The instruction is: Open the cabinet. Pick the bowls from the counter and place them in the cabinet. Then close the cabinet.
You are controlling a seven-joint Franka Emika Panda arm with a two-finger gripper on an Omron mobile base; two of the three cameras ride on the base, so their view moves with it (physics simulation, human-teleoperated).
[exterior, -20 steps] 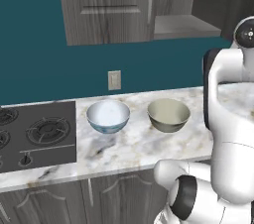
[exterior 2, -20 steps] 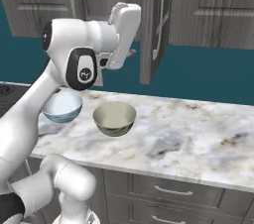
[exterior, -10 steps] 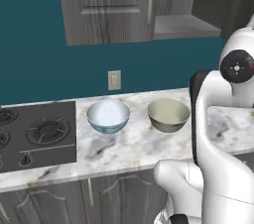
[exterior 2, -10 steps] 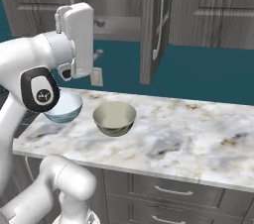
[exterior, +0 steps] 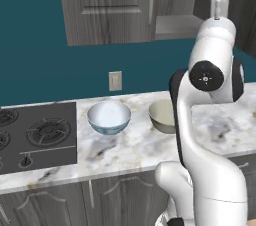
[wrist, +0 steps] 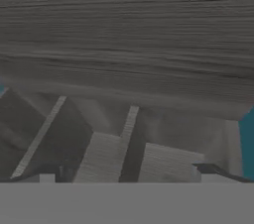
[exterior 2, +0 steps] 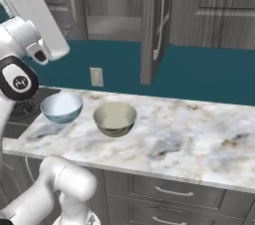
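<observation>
To my left a black gas cooktop (exterior: 37,137) with round burners sits flush in the surface. On the teal back wall (exterior: 50,75) I see a cream wall outlet plate (exterior: 115,80). Below me run grey wood-grain lower drawers (exterior 2: 169,194) with slim metal pulls.

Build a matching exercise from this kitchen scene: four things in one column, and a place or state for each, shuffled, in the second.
Things:
1. white floral bowl
2. cream-olive bowl
3. right cabinet door
4. wall outlet

Places or states:
A. swung open, edge toward the room
B. on the teal wall above the counter
C. on the counter nearest the cooktop
D. on the counter, on the floral bowl's side away from the cooktop

Pairs: 1-C, 2-D, 3-A, 4-B
</observation>
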